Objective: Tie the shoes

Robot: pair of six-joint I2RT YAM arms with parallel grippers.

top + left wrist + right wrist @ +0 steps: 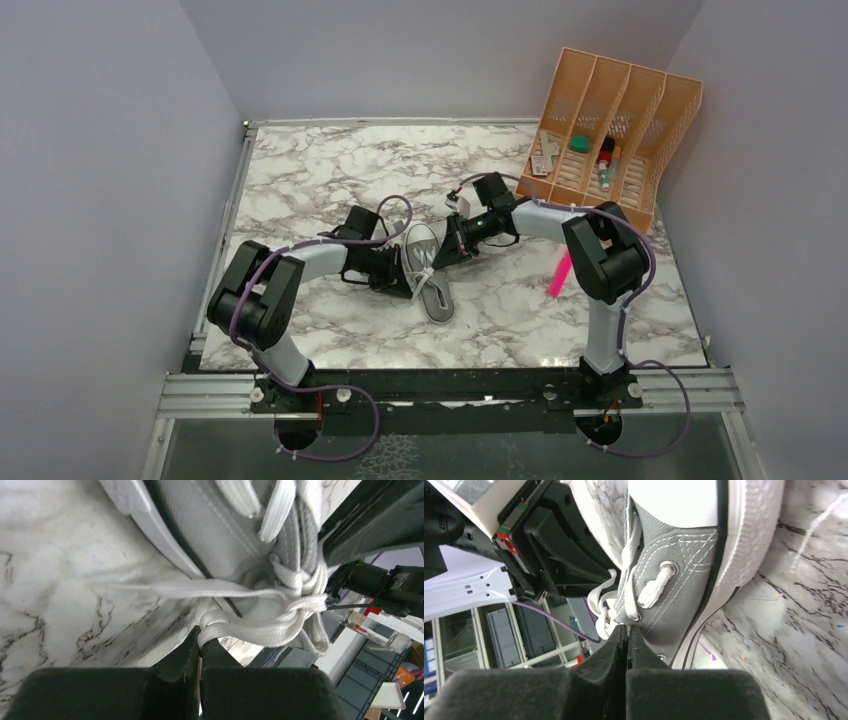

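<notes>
A small grey canvas shoe with a white toe cap lies mid-table between both arms. In the left wrist view its grey upper fills the top, and white laces cross in a knot beside it. My left gripper is shut on a loop of that lace, pulled towards the camera. My right gripper is shut, with its tips pressed to the shoe's grey side just below an eyelet and beside a bunch of white lace. Whether any lace is pinched there does not show.
An orange slotted organizer holding small items stands at the back right of the marble table. A pink marker lies near the right arm's elbow. Grey walls close in the left, back and right.
</notes>
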